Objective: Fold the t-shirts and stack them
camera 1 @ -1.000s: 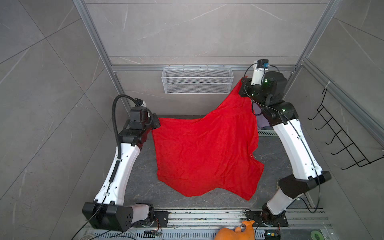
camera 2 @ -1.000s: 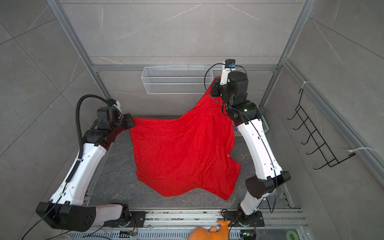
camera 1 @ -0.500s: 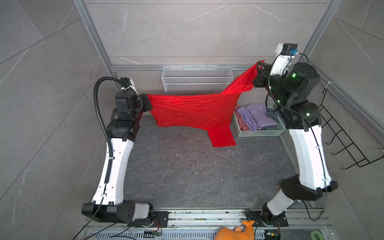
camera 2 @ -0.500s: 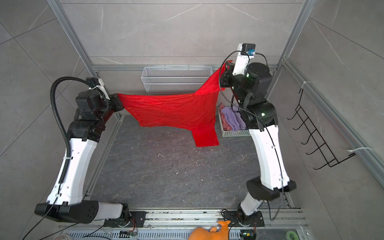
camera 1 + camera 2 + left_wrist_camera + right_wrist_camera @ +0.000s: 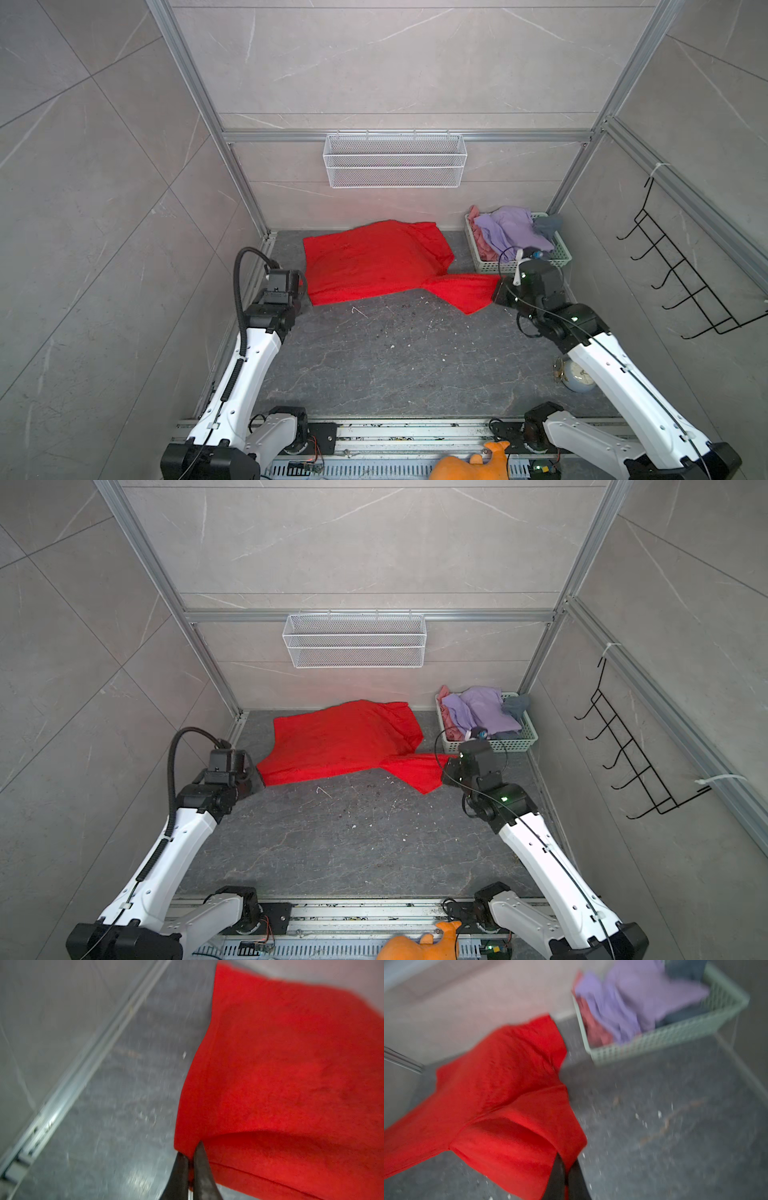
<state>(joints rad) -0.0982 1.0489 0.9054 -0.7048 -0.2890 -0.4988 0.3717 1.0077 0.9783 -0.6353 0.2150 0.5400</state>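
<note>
The large red t-shirt (image 5: 374,266) (image 5: 340,746) lies spread on the dark floor near the back wall, one sleeve stretched out to the right. My left gripper (image 5: 305,286) (image 5: 192,1150) is low at the shirt's left front corner, shut on the red cloth. My right gripper (image 5: 496,291) (image 5: 566,1164) is shut on the end of the stretched sleeve, in front of the basket. Lavender (image 5: 511,232), dusty pink (image 5: 478,243) and dark grey (image 5: 547,224) t-shirts are heaped in the pale green basket (image 5: 536,264) at the back right.
A white wire shelf (image 5: 395,160) hangs on the back wall. A black hook rack (image 5: 681,282) is on the right wall. A small alarm clock (image 5: 575,376) stands by the right arm. An orange plush toy (image 5: 469,463) lies at the front rail.
Both arms have come down from holding the red shirt stretched high in the air. The shirt now lies on the floor, both grippers still pinching it.
</note>
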